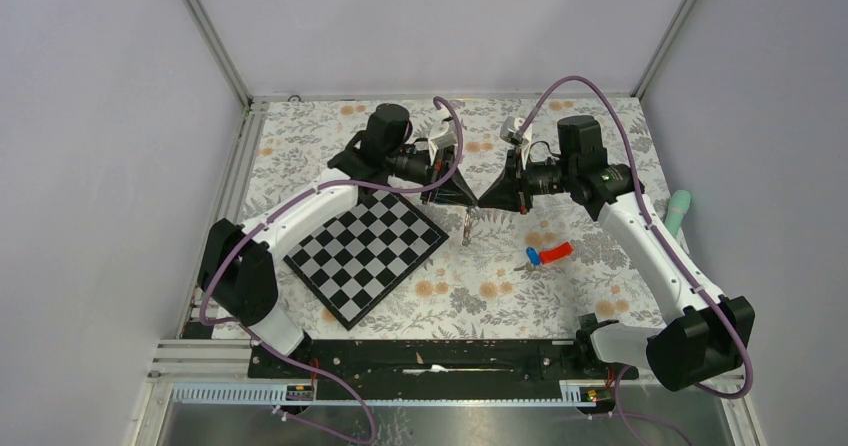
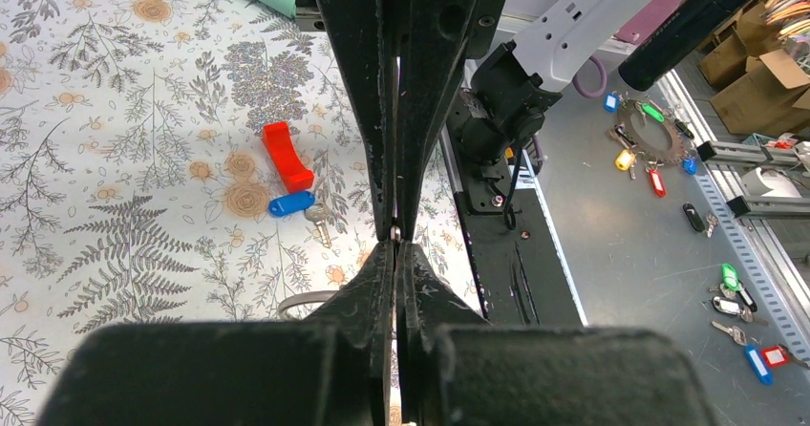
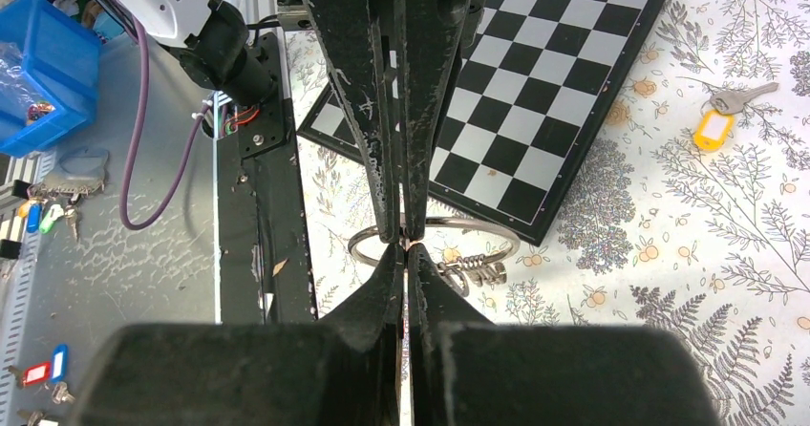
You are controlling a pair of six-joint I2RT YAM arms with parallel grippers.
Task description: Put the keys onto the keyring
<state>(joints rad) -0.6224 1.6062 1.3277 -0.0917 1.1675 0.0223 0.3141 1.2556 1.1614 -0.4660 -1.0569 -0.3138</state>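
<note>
My left gripper [image 1: 462, 202] and right gripper [image 1: 482, 204] meet tip to tip above the floral cloth, right of the chessboard. Both are shut on the thin silver keyring [image 3: 449, 225], which carries a small metal coil piece [image 3: 475, 272]. The ring hangs below the tips in the top view [image 1: 467, 224]. In the left wrist view only an arc of it [image 2: 304, 301] shows beside my shut left gripper [image 2: 396, 241]. The blue-capped key [image 2: 291, 202] lies on the cloth next to a red plastic piece [image 2: 287, 155], also seen from above [image 1: 534, 257]. The yellow-headed key [image 3: 714, 128] lies beyond the chessboard's corner.
The chessboard [image 1: 365, 251] lies left of the grippers, but above and to the right of them in the right wrist view [image 3: 535, 82]. A teal cylinder [image 1: 679, 211] lies at the table's right edge. The black base rail [image 1: 440, 358] runs along the near edge. Spare tagged keys [image 2: 659, 159] lie off the table.
</note>
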